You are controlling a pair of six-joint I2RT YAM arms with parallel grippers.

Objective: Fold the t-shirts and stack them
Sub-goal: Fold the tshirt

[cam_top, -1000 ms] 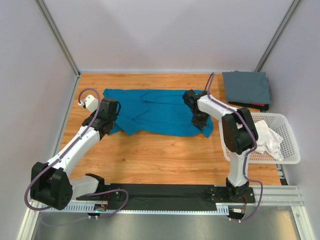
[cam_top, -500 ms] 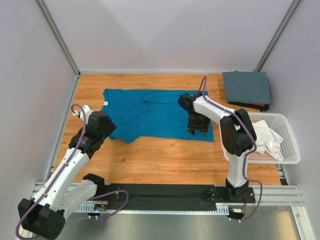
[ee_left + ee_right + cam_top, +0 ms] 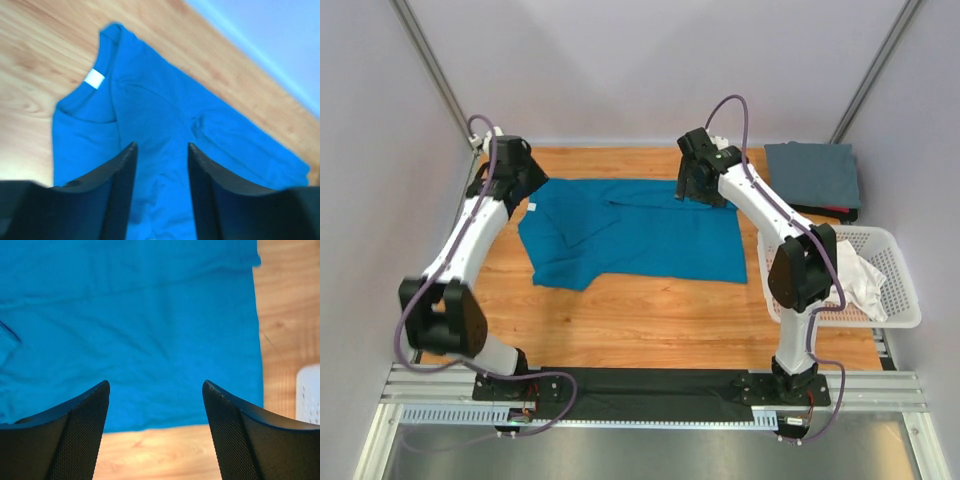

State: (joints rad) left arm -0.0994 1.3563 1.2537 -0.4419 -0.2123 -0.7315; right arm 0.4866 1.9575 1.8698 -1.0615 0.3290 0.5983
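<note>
- The teal-blue t-shirt lies spread out on the wooden table, its collar at the left end and its straight hem at the right end.
- A small white neck label shows inside the collar. In the left wrist view the label sits on the shirt beyond the fingers.
- The cloth is not fully flat: creases and a doubled-over flap run across the collar half, and one sleeve juts out at the near left corner.
- The left gripper hangs over the shirt's far left corner, by the collar. Its view shows the left gripper with fingers spread and nothing between them but the shirt lying below.
- The right gripper hangs over the shirt's far edge, right of its middle. In its view the right gripper is likewise spread wide and empty, with the shirt and its hem edge beneath.
- The slate grey t-shirt lies folded beyond the teal shirt's right end, at the far right corner of the table.
- The white t-shirt lies crumpled in the white lattice basket, just right of the teal shirt's hem.
</note>
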